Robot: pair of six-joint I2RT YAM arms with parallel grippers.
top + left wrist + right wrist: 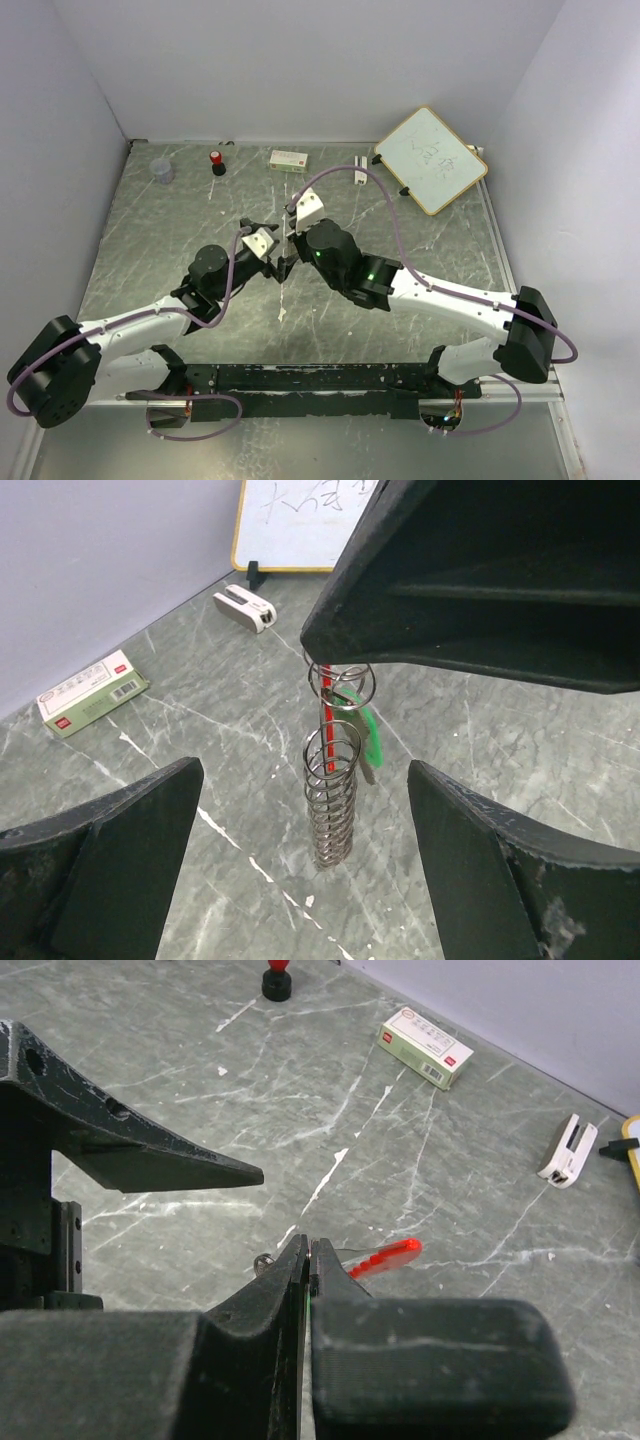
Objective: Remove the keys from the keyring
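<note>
The keyring (340, 685) hangs in the air from my right gripper (310, 1257), whose jaws are pressed shut on its top. Below the ring hang a silver coiled spring (332, 800), a green key (372, 742) and a red key (327, 715). The red key (385, 1257) also sticks out beside the right fingers in the right wrist view. My left gripper (305, 770) is open, with one finger on each side of the spring and touching nothing. In the top view both grippers meet at mid-table: the left gripper (274, 262), the right gripper (298, 227), with the keyring (284, 295) dangling below them.
At the back of the table stand a whiteboard (432, 158), a small green-white box (288, 159), a red-capped little bottle (216, 162), a clear cup (162, 171) and a white clip (358, 177). White walls enclose the table on three sides.
</note>
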